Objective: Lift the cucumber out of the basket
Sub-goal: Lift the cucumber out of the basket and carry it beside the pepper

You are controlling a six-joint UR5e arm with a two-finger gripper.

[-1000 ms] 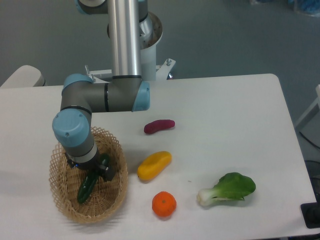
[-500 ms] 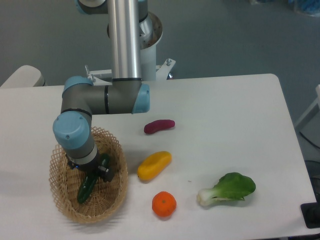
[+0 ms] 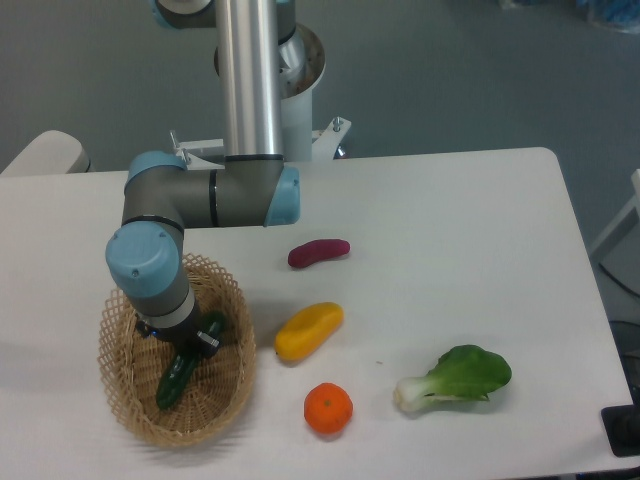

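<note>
White table (image 3: 450, 230) bears basket (image 3: 125, 415) holding cucumber (image 3: 175, 380) under pincer (image 3: 190, 345).

The cucumber (image 3: 177, 377), dark green and glossy, lies slanted inside the basket (image 3: 228, 411), its middle partly hidden under the gripper. The basket, oval tan wicker, sits at the table's front-left.
</note>
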